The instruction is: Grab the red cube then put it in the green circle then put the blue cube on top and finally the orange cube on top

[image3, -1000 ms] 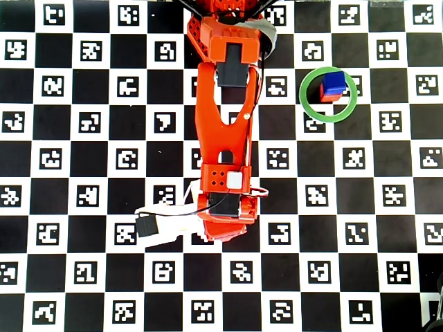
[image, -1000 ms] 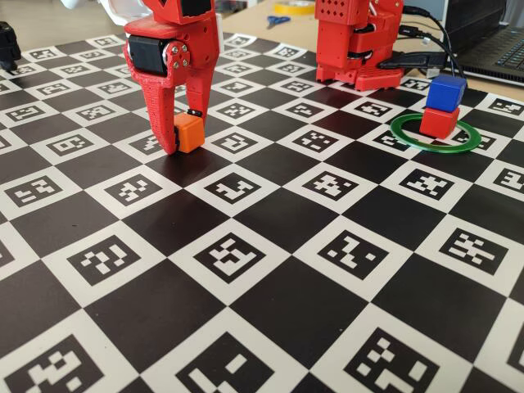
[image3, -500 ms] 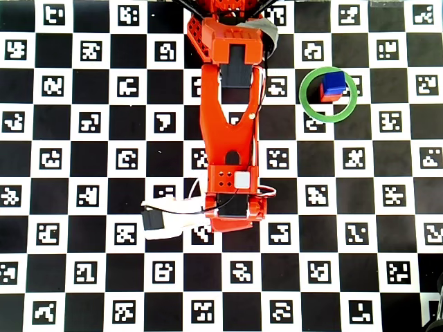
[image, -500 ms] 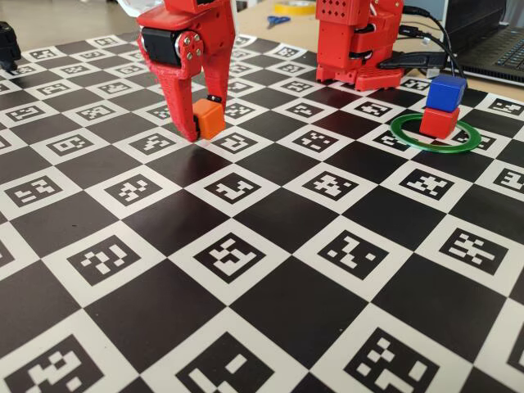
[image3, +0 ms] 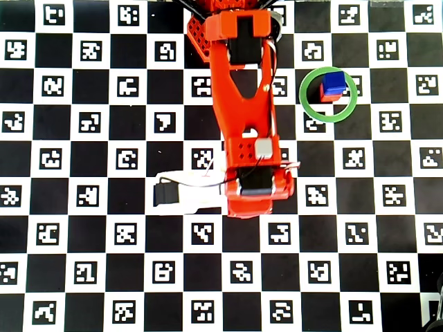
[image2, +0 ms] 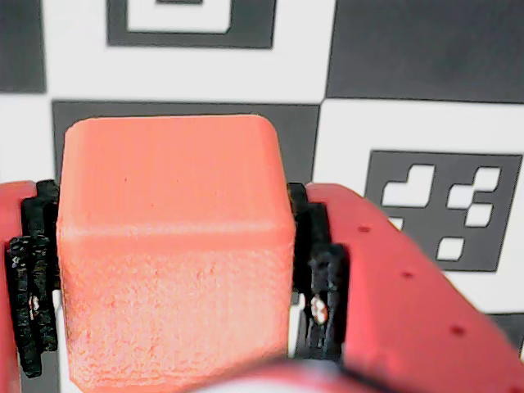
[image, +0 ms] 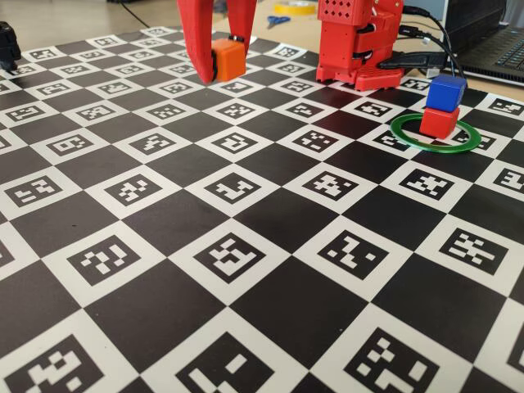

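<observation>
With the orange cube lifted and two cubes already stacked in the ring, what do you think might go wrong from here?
The blue cube sits slightly off-centre on the red cube inside the green circle, so a sideways brush from the gripper would likely topple the stack. The orange cube is clamped between the finger pads, as the wrist view shows; lowered too far, it may push the blue cube off.

orange cube (image: 228, 59) with rounded edges, held between the jaws, lifted clear above the surface, blue cube (image: 446, 92) stacked on red cube (image: 439, 122), a little askew, red cube lying inside the thin glossy green circle (image: 407, 135), well apart from the orange cube
</observation>
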`<state>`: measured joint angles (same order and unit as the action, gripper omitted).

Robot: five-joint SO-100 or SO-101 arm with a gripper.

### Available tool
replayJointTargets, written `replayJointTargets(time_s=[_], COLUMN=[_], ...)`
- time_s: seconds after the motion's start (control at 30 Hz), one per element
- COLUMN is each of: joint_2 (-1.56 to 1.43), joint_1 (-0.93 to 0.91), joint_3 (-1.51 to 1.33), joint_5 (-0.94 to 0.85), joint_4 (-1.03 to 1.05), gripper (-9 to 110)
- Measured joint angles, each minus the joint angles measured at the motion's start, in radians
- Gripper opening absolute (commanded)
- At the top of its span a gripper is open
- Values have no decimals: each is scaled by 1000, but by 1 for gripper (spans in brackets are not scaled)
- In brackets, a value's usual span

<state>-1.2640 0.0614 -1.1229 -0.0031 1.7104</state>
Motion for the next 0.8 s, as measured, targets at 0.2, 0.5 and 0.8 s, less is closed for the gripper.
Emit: replayJointTargets(time_s=[0.2,0.5,0.8], joint_2=[-156,-344,-423], joint_1=[32,87,179], joint_3=[-86,-163,-239], joint_5=[41,75,221], joint_4=[0,9,29], gripper=[2,2,2])
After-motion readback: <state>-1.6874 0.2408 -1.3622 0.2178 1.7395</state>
